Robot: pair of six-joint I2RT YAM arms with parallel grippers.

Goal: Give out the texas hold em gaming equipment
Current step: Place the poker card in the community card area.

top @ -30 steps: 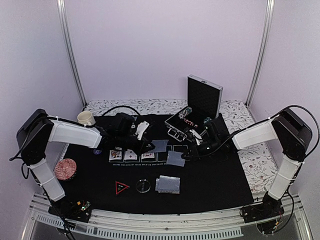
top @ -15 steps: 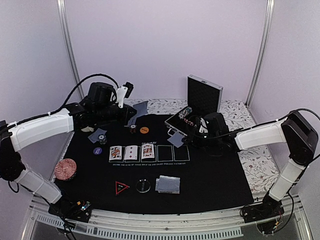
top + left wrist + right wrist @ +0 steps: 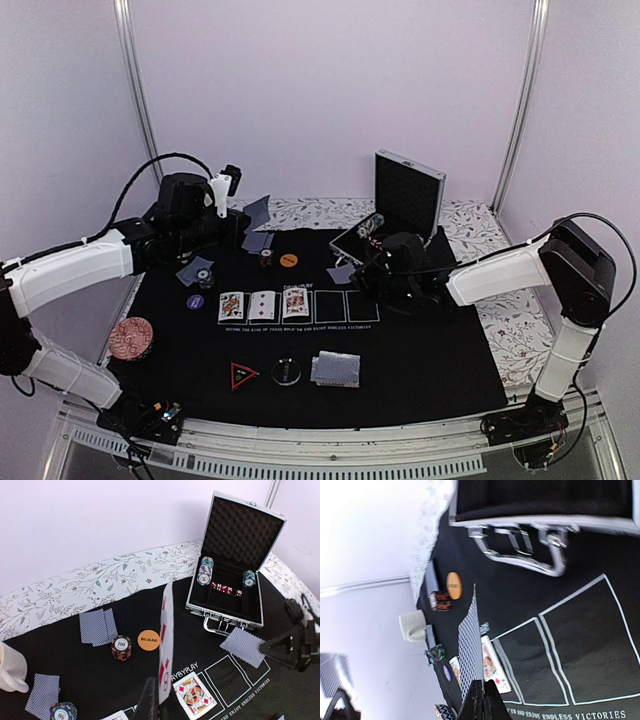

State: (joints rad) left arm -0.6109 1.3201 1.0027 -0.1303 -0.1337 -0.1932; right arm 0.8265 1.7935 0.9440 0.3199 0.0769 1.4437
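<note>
Room: pale lilac walls (image 3: 330,90) on three sides, with a metal post (image 3: 142,110) rising in each rear corner.
Surface: a floral tablecloth (image 3: 505,320) with a black felt mat (image 3: 430,360) over its middle. A white row of five card boxes is printed across the felt.
Mat's left edge: a red patterned disc (image 3: 131,337) lies partly off the felt.
Left gripper (image 3: 242,217): raised above the far left of the mat, pinched tight on the left-held card (image 3: 166,640), which stands upright and edge-on in the wrist view.
Far left of mat: a cream mug (image 3: 10,670) at the edge. The left card pair (image 3: 188,272) lies face down with the left chip stack (image 3: 204,271) touching it, and a purple disc (image 3: 195,301) lies just nearer.
Far middle: the far card pair (image 3: 258,241) lies face down, with the middle chip stack (image 3: 266,257) and an orange "BIG BLIND" disc (image 3: 289,260) side by side in front of it.
Printed row: three face-up cards (image 3: 262,303) fill the three leftmost boxes.
Near side: a red-edged triangle marker (image 3: 242,375), a black-and-white disc (image 3: 287,372) and a face-down deck (image 3: 335,368) lie in a line, apart from one another.
Right gripper (image 3: 357,272): low over the felt just in front of the case, clamped on the right-held card (image 3: 341,272), whose blue-grey back faces up.
Far right of mat: a silver case (image 3: 408,195) lies open with its lid upright and case chips (image 3: 204,574) stacked inside.
</note>
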